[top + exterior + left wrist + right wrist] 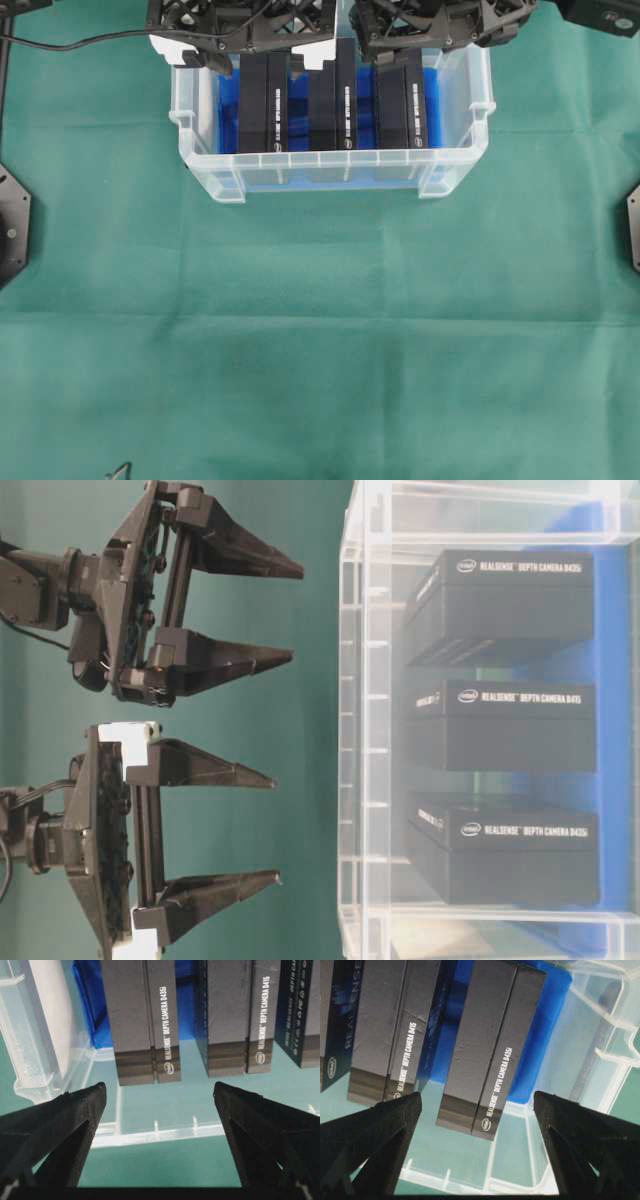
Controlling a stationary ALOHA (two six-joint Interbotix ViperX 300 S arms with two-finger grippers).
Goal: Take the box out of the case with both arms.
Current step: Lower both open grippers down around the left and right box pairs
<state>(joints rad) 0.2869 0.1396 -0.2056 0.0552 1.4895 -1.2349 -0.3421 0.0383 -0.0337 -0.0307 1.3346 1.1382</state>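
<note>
The clear case (455, 165) sits at the far middle of the green-covered desk (320, 350), holding three dark boxes upright side by side: left box (264, 100), middle box (333, 100), right box (401, 100). Both tools hang over its far edge, the left tool (159, 1096) and right tool (477, 1101) spread wide, gripping nothing.

3 black boxes (333, 105) upright in clear case (330, 170) on green cloth (320, 350), both arms (340, 20) above.
</note>
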